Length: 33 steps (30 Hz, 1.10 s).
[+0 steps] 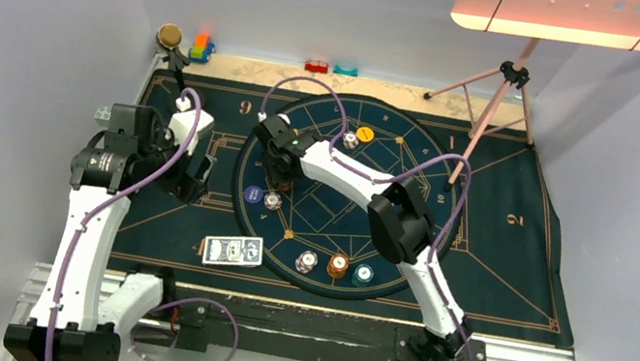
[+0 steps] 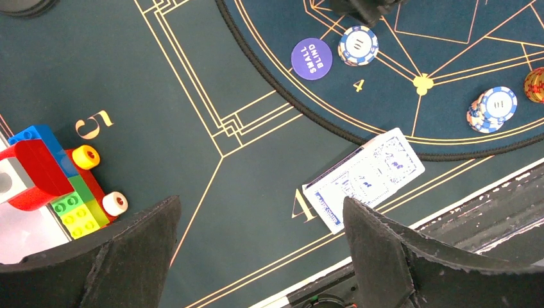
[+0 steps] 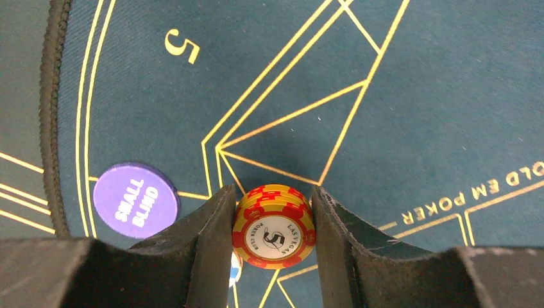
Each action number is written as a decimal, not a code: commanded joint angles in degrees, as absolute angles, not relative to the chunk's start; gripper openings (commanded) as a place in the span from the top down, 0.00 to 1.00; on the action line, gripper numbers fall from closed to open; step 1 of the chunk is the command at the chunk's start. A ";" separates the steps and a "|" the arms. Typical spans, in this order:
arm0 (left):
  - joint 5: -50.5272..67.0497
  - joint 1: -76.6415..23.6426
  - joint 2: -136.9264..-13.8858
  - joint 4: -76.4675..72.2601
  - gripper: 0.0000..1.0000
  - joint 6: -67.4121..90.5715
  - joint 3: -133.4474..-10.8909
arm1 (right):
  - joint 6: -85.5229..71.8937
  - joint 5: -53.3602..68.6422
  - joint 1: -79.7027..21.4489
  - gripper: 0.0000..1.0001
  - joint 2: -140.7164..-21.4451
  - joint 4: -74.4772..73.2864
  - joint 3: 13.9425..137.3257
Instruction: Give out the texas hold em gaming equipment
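While right end effector (image 3: 272,200) grips one chip stack (image 3: 274,236), one button (image 3: 135,200) nearby.

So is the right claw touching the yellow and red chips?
Touching. The right wrist view shows the right gripper closed on the yellow and red chips, with both fingers pressed against their sides and no gap.

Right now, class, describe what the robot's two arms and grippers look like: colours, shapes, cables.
The left arm and right arm share one build: white tube links between bulky black joint housings, with a purple cable looping loosely along each. The left gripper and right gripper have broad matt black fingers tapering to blunt tips, with rough edges. No readable markings show.
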<state>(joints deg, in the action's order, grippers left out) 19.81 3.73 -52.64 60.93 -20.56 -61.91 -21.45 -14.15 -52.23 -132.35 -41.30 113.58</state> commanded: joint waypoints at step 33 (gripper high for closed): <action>19.88 3.97 -54.17 60.54 0.00 -21.26 -63.20 | -22.47 -12.08 -49.67 0.08 -103.19 -34.95 92.64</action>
<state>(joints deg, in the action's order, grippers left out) 20.69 3.73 -53.56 60.90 -20.58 -61.91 -20.58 -11.40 -49.36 -113.23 -37.71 104.55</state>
